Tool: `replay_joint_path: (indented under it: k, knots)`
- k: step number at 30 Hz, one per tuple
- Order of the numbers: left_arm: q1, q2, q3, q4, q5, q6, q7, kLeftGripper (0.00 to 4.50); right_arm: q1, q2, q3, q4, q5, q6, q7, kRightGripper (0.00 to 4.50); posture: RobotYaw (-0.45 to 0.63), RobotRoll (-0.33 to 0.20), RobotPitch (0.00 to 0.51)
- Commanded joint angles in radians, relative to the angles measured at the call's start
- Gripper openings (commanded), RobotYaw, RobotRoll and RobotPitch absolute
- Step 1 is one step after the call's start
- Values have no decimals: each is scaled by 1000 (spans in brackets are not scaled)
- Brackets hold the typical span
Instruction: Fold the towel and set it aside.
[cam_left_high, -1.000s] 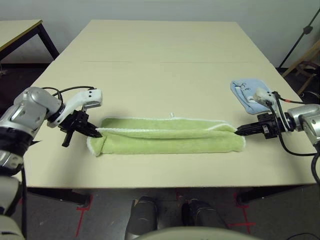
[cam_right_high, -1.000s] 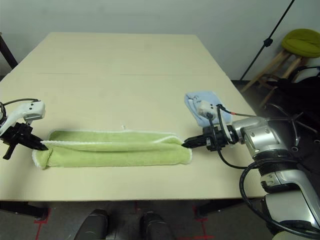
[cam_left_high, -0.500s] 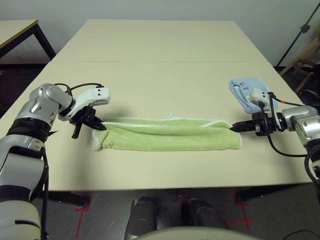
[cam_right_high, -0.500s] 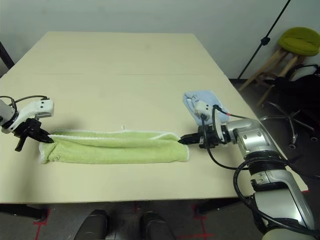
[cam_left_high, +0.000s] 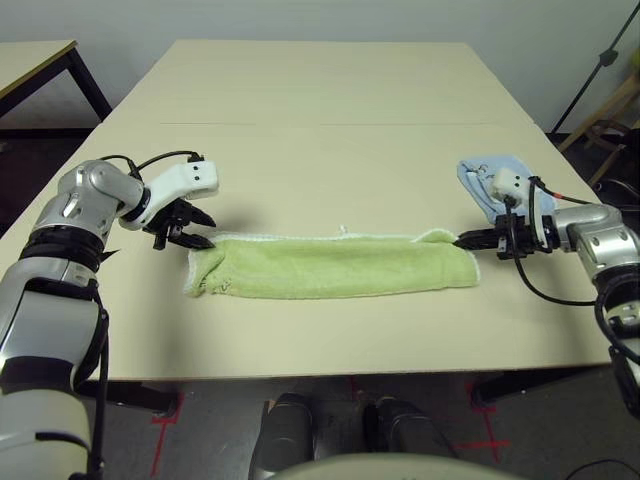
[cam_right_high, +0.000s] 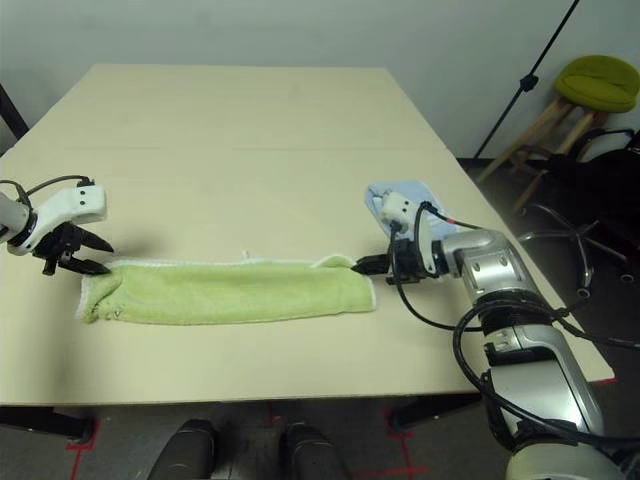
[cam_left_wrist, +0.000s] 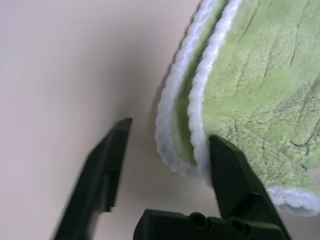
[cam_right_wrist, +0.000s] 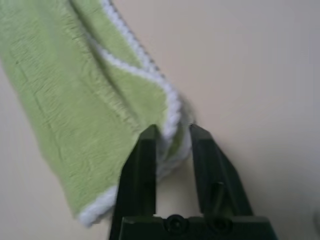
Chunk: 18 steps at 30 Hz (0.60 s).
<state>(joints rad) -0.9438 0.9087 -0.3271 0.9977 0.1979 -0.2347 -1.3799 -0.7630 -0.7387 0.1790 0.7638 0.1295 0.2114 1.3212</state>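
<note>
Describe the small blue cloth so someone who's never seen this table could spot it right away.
Start at the big beige table and go to its right edge. Beyond the right end of the long green towel lies the blue cloth: small, folded, pale blue, not green with white edging.

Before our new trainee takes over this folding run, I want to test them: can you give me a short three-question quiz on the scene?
1. True or false: the left hand is open at the towel's end.
2. What lies between the right hand's fingers? A) blue cloth B) towel's white-edged corner C) nothing
3. The blue cloth lies on the table beyond the ____ arm.

Key: 1 true; 2 B; 3 right.
</note>
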Motion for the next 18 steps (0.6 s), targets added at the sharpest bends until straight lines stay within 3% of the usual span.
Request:
replay_joint_path:
  k: [1, 7, 12, 18]
  knots:
    - [-22, 19, 33, 10, 5, -3, 18, 4469, -28, 6, -25, 30, -8, -9, 4, 2352, 125, 0, 116]
    - [-32, 41, 134, -32, -75, 113, -3, 4500, -84, 5, -78, 34, 25, 49, 12, 4461, 132, 0, 115]
    - [6, 46, 271, -179, -229, 368, -44, 4500, -79, -20, -147, -87, 122, 269, 46, 4461, 145, 0, 117]
    - [190, 71, 408, -474, -401, 639, -43, 4500, 68, -122, -226, -382, 326, 721, 98, 4461, 153, 0, 121]
